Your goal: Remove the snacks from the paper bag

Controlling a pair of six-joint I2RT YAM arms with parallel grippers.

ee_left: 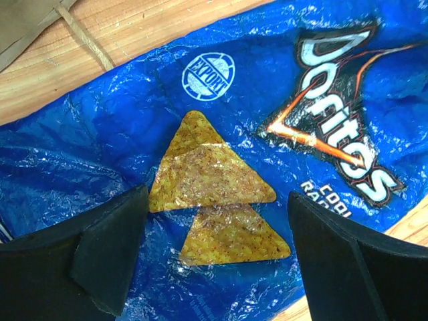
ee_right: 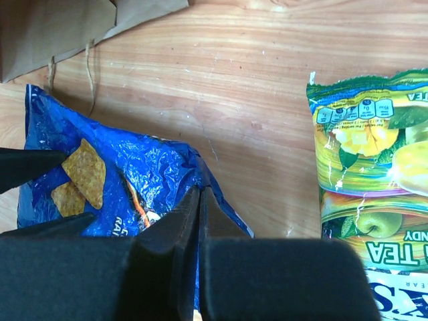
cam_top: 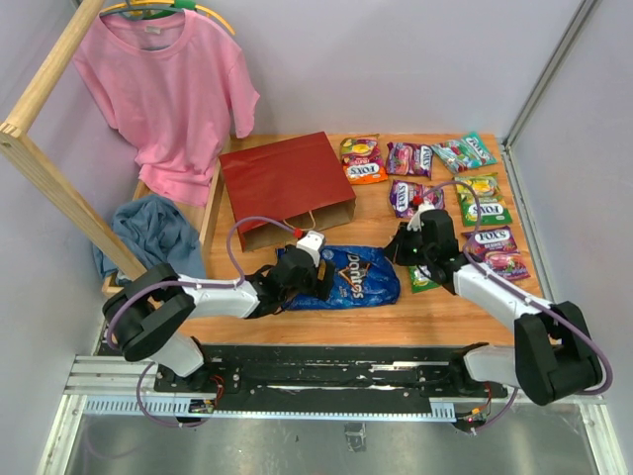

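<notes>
The paper bag lies flat on its side toward 11 o'clock on the wooden counter. It is dark red outside, with its brown mouth and thin loop handles turned toward the arms. Just off that mouth, at about 6 o'clock, rests the big Doritos bag, glossy blue and crinkled, printed with two tortilla chips and an "Export" stamp.

The left gripper hangs over the bag's left half, with its jaws spread wide on either side of the printed chips. I cannot tell whether they touch the foil. The right gripper has its fingers pressed together with nothing between them, and its tip is at the blue bag's crumpled right corner.

The small Fox's packets are laid out from 1 to 3 o'clock in orange, purple, teal and yellow-green. A green tea packet lies just beside the right gripper. A pink T-shirt hangs at 10 o'clock.
</notes>
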